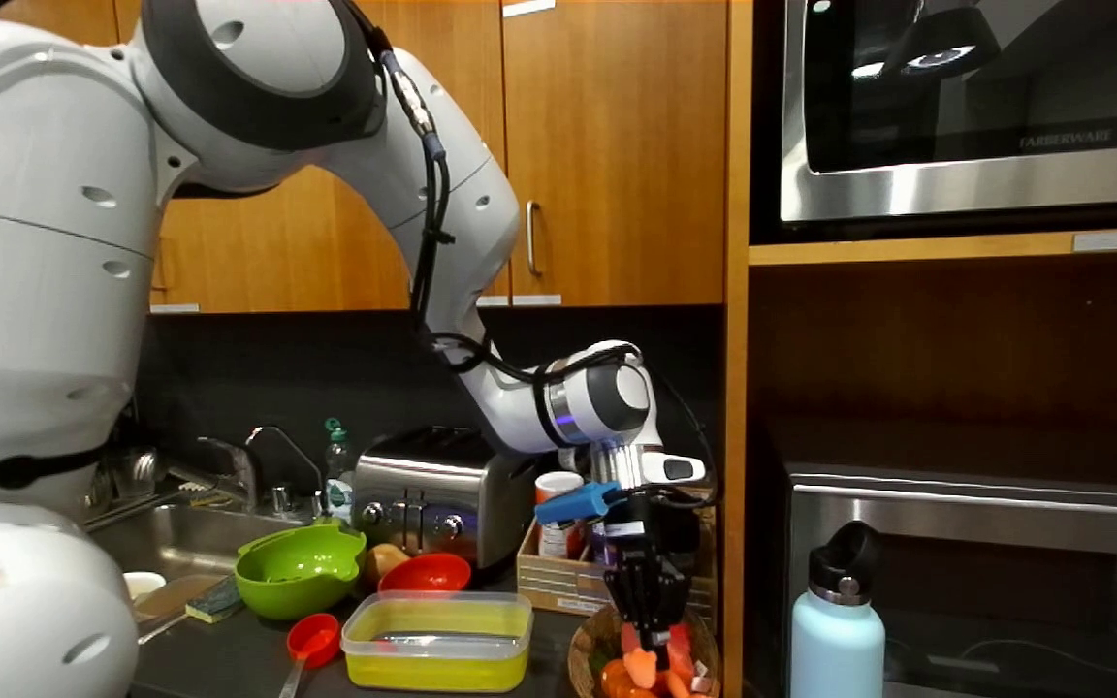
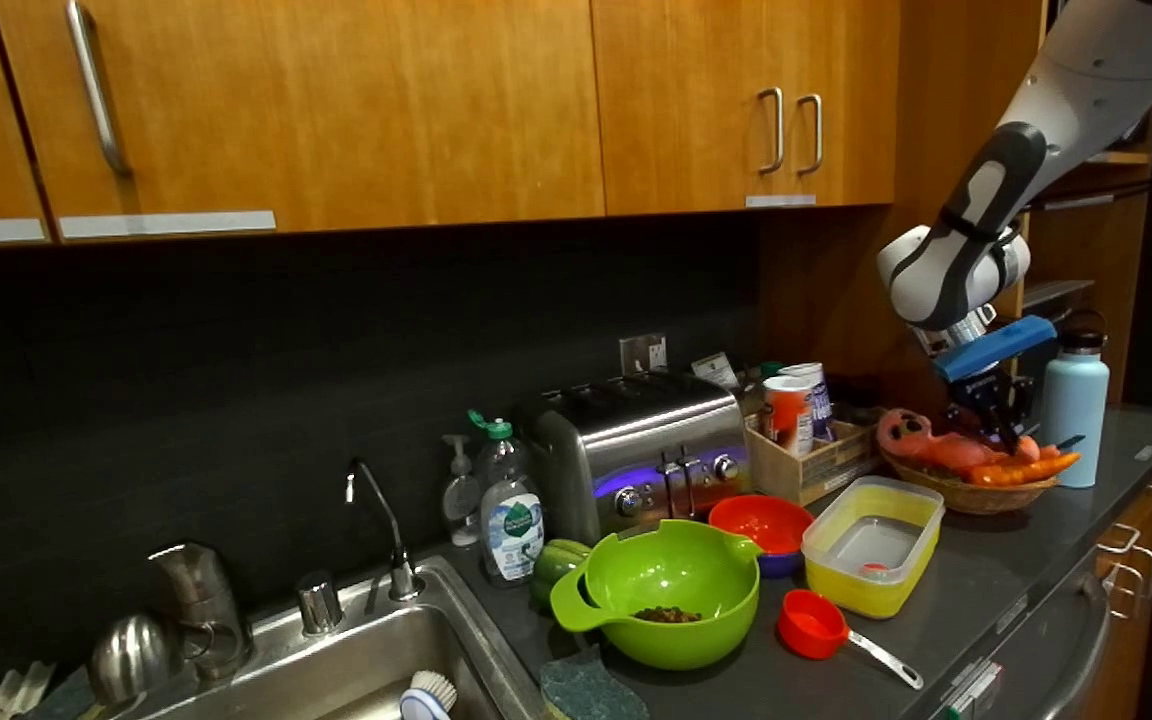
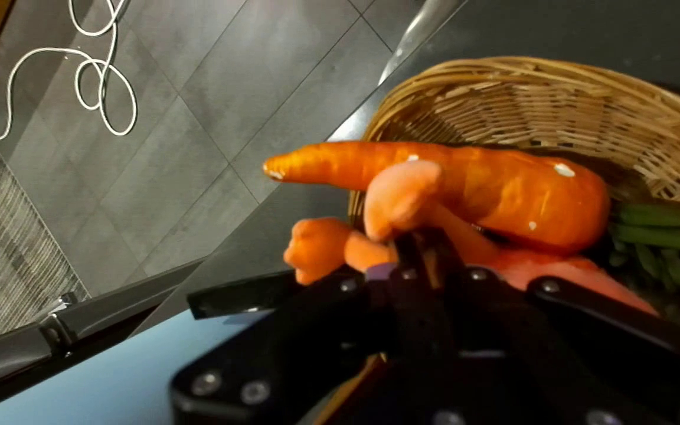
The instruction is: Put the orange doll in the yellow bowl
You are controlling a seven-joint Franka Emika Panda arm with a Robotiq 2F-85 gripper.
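Note:
The orange doll lies in the wicker basket, its round head over the rim nearest the wooden box. In the wrist view, one orange limb of the doll rises at my fingertips and another sticks out beside them. My gripper points down into the basket; its fingers are nearly together with a sliver of orange between them, shut on the limb. The gripper also shows in both exterior views. The yellow bowl, a rectangular dish with a pale rim, stands beside the basket; it also shows here.
A carrot lies in the basket against the doll. A light blue bottle stands close beside the gripper. A wooden box and a toaster stand behind. A green bowl, red bowl and red measuring cup are nearby.

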